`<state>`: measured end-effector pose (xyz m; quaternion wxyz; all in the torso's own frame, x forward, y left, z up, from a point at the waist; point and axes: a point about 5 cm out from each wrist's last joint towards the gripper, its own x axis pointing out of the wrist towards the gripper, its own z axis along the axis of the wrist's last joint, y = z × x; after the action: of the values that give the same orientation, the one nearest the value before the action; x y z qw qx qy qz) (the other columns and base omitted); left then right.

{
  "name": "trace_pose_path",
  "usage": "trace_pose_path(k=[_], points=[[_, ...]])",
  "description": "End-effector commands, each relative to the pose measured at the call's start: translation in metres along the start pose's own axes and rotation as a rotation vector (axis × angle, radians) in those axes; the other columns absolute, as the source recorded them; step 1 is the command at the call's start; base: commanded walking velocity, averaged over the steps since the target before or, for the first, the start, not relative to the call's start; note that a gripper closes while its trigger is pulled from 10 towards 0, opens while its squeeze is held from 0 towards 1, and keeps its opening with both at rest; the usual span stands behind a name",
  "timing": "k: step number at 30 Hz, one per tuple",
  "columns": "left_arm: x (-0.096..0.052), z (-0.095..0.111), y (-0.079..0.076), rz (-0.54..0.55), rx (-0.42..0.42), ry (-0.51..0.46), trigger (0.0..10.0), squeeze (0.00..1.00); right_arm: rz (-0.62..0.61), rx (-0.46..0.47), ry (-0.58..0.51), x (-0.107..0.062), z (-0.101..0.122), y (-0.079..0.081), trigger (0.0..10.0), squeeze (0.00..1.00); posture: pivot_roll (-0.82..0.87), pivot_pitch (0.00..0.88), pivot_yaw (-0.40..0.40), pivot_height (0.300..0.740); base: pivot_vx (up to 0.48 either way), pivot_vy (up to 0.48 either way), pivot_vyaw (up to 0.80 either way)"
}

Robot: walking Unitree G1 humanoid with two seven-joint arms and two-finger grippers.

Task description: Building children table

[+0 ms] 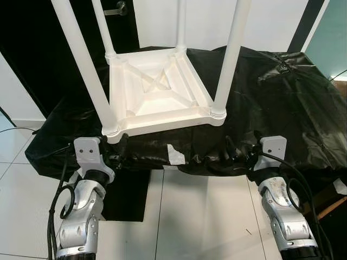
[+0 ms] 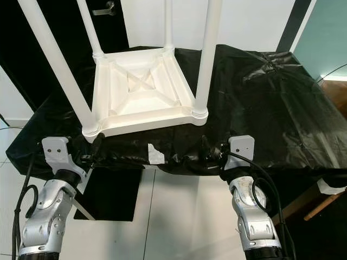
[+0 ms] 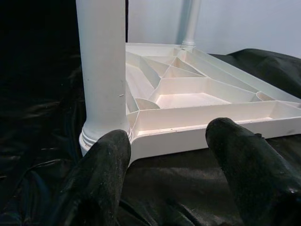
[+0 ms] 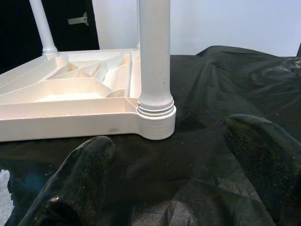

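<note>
white children table (image 1: 157, 95) lies upside down on black plastic sheet (image 1: 282, 103) covering work surface, four legs pointing up; left gripper (image 1: 120, 147) at near left corner, fingers (image 3: 101, 174) parted, empty, just short of corner leg (image 3: 101, 70); right gripper (image 1: 232, 151) hovers above sheet near right corner, fingers spread, holding nothing; white tape scrap (image 1: 174, 156) at sheet edge between them
</note>
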<state>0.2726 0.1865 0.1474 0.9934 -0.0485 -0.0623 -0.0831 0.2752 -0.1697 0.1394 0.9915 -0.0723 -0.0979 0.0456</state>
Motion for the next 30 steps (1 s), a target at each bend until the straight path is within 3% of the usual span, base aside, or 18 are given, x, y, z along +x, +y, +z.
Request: trace_pose_path(k=[1, 21, 30], points=[[0.0007, 0.0032, -0.0007, -0.007, 0.002, -0.007, 10.0, 0.00, 0.013, 0.002, -0.018, 0.0025, 0.0042, 0.0021, 10.0, 0.00, 0.03, 0.000, -0.009, 0.740, 0.266, 0.000, 0.00], [-0.0025, 0.0077, -0.0027, -0.003, 0.001, -0.017, 10.0, 0.00, 0.022, -0.005, -0.021, 0.0028, 0.0058, 0.0015, 10.0, 0.00, 0.04, 0.000, -0.017, 0.740, 0.319, 0.000, 0.00], [-0.0063, 0.0094, -0.0022, 0.017, -0.005, -0.038, 10.0, 0.00, 0.039, -0.004, -0.017, 0.0019, 0.0051, 0.0043, 10.0, 0.00, 0.04, 0.000, -0.017, 0.740, 0.000, 0.000, 0.00]])
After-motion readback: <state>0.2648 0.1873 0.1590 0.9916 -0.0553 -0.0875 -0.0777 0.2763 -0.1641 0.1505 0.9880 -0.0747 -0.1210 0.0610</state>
